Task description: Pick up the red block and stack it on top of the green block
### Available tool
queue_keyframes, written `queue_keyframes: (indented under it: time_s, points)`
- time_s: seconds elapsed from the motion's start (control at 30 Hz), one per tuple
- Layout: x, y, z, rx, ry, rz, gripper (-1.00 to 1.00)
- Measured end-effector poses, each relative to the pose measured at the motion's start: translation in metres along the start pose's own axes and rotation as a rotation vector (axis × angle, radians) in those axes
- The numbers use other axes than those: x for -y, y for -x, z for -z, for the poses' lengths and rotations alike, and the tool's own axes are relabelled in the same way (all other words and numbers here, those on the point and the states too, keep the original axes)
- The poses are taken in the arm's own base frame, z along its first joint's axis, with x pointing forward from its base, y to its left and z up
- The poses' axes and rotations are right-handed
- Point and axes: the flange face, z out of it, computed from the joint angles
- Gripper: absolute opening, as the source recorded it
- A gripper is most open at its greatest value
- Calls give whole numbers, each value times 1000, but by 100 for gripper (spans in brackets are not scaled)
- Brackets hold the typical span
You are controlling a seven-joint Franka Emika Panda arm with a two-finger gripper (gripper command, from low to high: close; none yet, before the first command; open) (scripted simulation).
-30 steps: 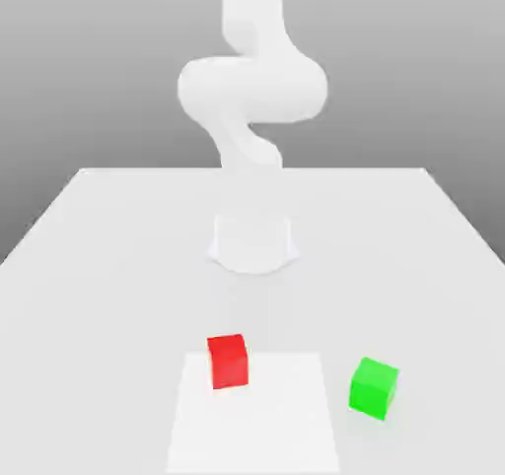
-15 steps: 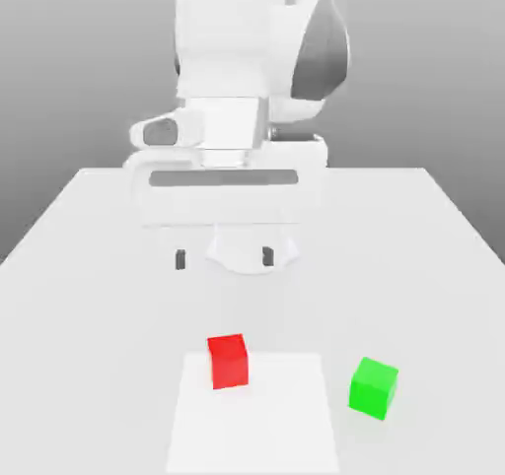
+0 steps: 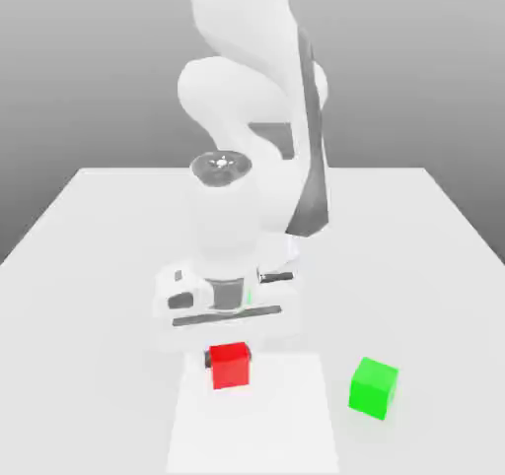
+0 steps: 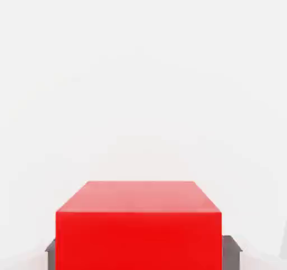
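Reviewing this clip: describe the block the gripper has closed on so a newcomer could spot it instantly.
Start at the white table and find the paler square patch near its front edge. At that patch's back edge, directly under the white gripper, sits the red block, clamped between two dark fingers. Its only neighbour, the green block, stands free toward the exterior view's right.

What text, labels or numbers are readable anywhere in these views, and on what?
None. The red block, the green block, the table and the white arm are all plain, with no words, numbers, logos or signs. The hand view gives a close look at the red block's faces, and they are blank too.
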Motion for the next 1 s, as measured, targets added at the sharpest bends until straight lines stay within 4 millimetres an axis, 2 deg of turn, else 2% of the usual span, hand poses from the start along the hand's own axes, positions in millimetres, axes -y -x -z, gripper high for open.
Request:
queue_keyframes:
  time_s: [0.03,0.1,0.3,0.37,0.47,0.67,0.73,0.83,0.87,1.0]
  points:
    - [0,0,-3,0,0,0,-100]
    - [0,0,6,0,-1,0,-100]
    - [0,0,55,0,-1,-1,-100]
    - [24,5,65,0,0,57,-100]
    - [76,21,76,-2,1,174,-100]
    - [178,79,96,-1,-1,405,-100]
    - [190,88,83,0,-1,433,-100]
    - [186,80,51,0,-1,410,-100]
    - [185,80,41,0,-1,409,100]
    - [185,80,41,0,-1,409,100]
